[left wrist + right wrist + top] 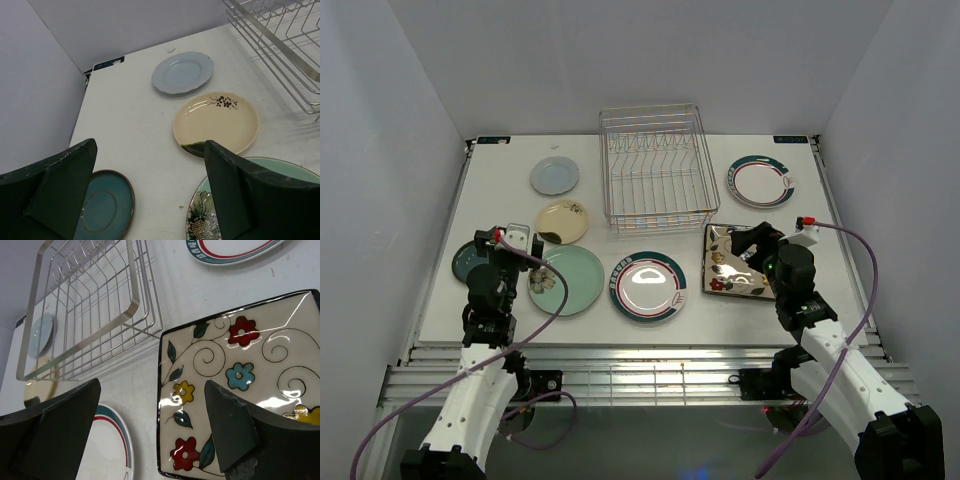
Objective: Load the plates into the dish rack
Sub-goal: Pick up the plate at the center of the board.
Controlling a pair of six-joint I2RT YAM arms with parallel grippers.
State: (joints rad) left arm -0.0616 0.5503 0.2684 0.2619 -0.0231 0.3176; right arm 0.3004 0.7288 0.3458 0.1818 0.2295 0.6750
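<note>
Top external view: one dish rack (656,165) stands far-middle on the table (500,200), with seven plates lying flat around it: near rimmed plate (647,286), far rimmed plate (760,181), blue-grey plate (554,176), cream plate (562,221), dark teal plate (470,262), pale green plate (570,280), square floral plate (730,272). Two corner stickers (492,139) carry writing too small to read. The left pincer (150,170) is spread above the dark teal and pale green plates; the right pincer (152,405) is spread over the square floral plate. Purple cables (860,260) trail from both arms
</note>
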